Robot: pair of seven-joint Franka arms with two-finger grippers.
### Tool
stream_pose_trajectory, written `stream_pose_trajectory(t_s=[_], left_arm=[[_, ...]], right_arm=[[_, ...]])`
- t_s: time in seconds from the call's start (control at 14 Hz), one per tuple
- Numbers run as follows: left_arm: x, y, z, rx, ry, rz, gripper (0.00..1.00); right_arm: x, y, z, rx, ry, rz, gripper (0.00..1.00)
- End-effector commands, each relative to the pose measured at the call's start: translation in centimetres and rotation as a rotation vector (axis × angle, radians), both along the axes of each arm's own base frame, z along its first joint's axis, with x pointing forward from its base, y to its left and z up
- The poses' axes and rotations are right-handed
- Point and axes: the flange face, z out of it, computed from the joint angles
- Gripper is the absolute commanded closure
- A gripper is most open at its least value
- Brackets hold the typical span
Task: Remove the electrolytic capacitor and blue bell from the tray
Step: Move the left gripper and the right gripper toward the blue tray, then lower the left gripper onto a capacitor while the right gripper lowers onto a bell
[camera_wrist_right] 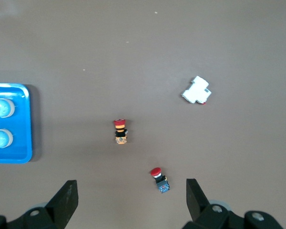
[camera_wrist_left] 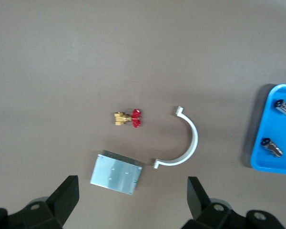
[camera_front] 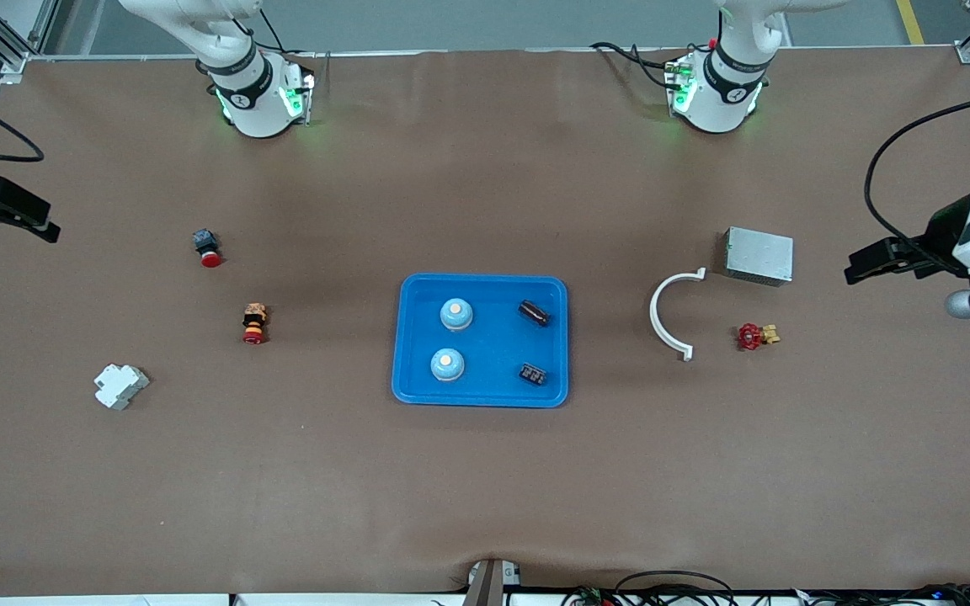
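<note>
Smack in the middle of the surface sits the blue tray, nothing lifted out of it yet. Reading the front view as a clock dial centred on the tray, two pale blue bells sit at 10 and 8, and two small dark parts at 2 and 4. The one at 2 looks like the electrolytic capacitor to me: a little can on its side, long axis running roughly 10-to-4. Can't swear the other isn't one too. The left claw hangs wide open and empty out at 3 o'clock, over the metal box and white curved clip. The right claw is just as wide and empty at 9, over the red push buttons. So the dark parts are on the left arm's half and the bells on the right arm's. I'd guess the left claw needs to close across that can's short side, not along its length.
</note>
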Motion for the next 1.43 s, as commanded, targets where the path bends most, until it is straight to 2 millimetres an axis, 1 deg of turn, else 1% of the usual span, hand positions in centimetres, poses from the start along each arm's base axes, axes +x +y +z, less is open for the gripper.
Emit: stream_pose_trajectory(t_s=[0.0,0.07,0.14,0.21,0.29,0.36,0.43,0.5,0.57,0.64,0.79,0.93,1.0,1.07,1.21,1.29,1.36], left_arm=[[-0.1,-2.9,0.3,-0.032,0.013,0.067,0.0],[-0.2,-4.8,0.5,-0.041,0.015,0.096,0.0],[-0.1,-6.8,0.6,-0.04,0.015,0.128,0.0],[-0.3,-8.8,0.8,-0.038,0.017,0.169,0.0],[-0.5,-11.2,0.6,-0.033,0.024,0.198,0.0],[-0.9,-13.7,0.4,-0.031,0.026,0.223,0.0],[-1.1,-16.4,-0.1,-0.026,0.034,0.246,0.0],[-1.4,-19.2,-0.7,-0.019,0.043,0.266,0.0],[-1.6,-21.9,-1.8,-0.008,0.058,0.283,0.0],[-1.8,-24.4,-3.0,-0.002,0.062,0.294,0.0],[-1.9,-28.8,-6.3,0.002,0.062,0.346,0.0],[-1.6,-31.9,-10.0,0.006,0.063,0.421,0.0],[-1.4,-32.9,-11.7,0.01,0.065,0.458,0.0],[-1.0,-33.4,-13.5,0.012,0.067,0.485,0.0],[-0.7,-35.0,-16.8,0.013,0.071,0.541,0.0],[-0.4,-35.2,-18.2,0.017,0.074,0.614,0.0],[-0.1,-35.5,-19.2,0.012,0.069,0.675,0.0]], right_arm=[[-0.8,1.4,0.9,0.004,-0.021,0.02,0.0],[-0.7,2.0,0.2,0.013,-0.008,0.008,0.0],[-0.4,3.2,-0.6,0.036,-0.006,-0.035,0.0],[0.0,5.3,-2.2,0.052,-0.003,-0.1,0.0],[0.1,8.4,-4.3,0.055,-0.003,-0.121,0.0],[-0.4,12.5,-5.8,0.054,0.0,-0.091,0.0],[-1.3,16.7,-6.6,0.05,0.01,-0.088,0.0],[-2.1,20.6,-7.7,0.039,0.029,-0.13,0.0],[-2.4,23.4,-9.2,0.016,0.049,-0.176,0.0],[-1.6,24.6,-10.6,0.031,0.044,-0.198,0.0],[-0.9,28.0,-13.4,0.033,0.019,-0.158,0.0],[1.4,29.4,-17.8,0.051,-0.017,-0.158,0.0],[2.3,30.1,-20.0,0.054,-0.028,-0.154,0.0],[2.7,30.7,-22.1,0.055,-0.023,-0.152,0.0],[2.9,33.4,-25.6,0.063,-0.026,-0.132,0.0],[3.3,34.2,-27.3,0.065,-0.03,-0.149,0.0],[2.5,36.3,-28.7,0.054,-0.032,-0.171,0.0]])
